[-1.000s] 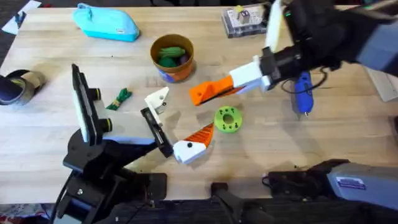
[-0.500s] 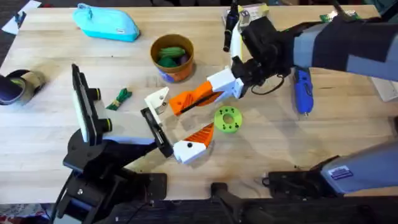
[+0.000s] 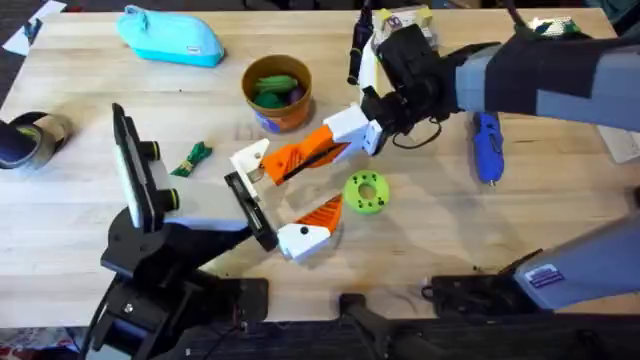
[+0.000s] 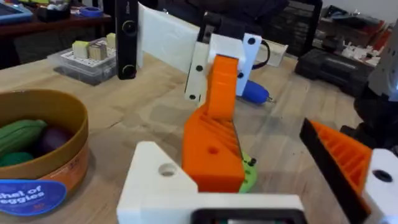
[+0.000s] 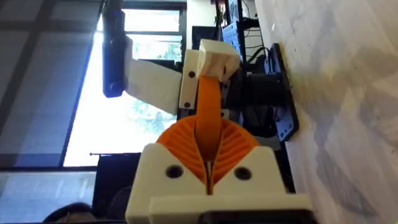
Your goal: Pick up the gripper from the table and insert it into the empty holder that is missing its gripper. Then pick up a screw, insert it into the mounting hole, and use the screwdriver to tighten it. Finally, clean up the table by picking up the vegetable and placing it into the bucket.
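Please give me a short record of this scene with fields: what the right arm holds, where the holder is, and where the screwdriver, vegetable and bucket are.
right gripper: shut on the gripper, holding it by its orange tip
the gripper: orange base at the holder; whether it is seated cannot be told
left gripper: near the holder; open
screwdriver: lying on the table, right of the right arm's gripper
vegetable: on the table, left of the holder
bucket: upright, toy vegetables inside
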